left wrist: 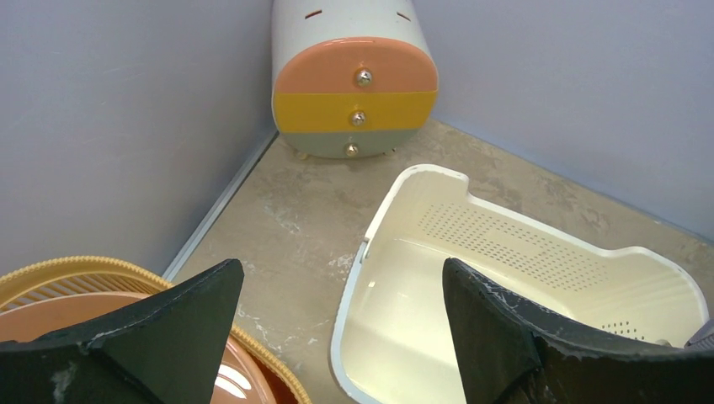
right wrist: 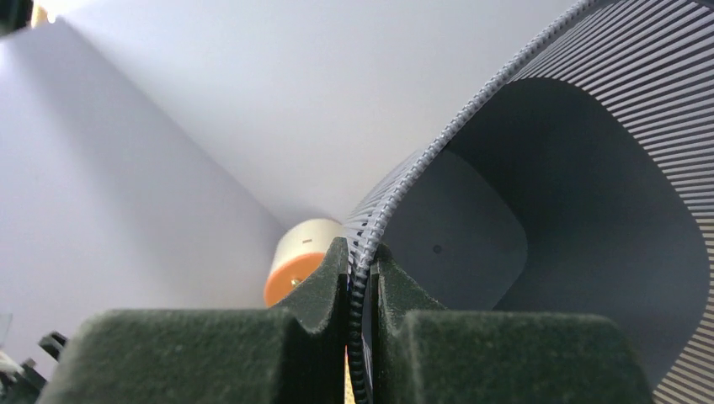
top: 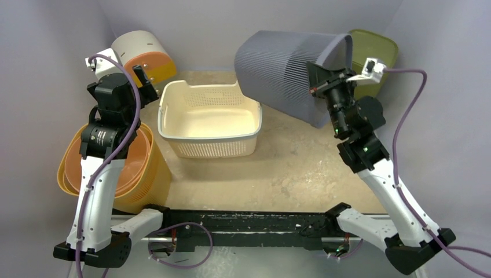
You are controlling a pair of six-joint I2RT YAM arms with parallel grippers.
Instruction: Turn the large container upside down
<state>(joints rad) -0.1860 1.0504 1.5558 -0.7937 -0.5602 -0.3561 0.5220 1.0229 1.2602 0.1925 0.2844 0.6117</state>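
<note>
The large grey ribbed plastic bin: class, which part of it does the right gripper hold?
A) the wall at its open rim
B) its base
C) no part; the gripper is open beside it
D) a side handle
A: in the right wrist view the right gripper is pinched on the thin wall at the open rim of the large grey ribbed plastic bin, one finger inside and one outside.
</note>
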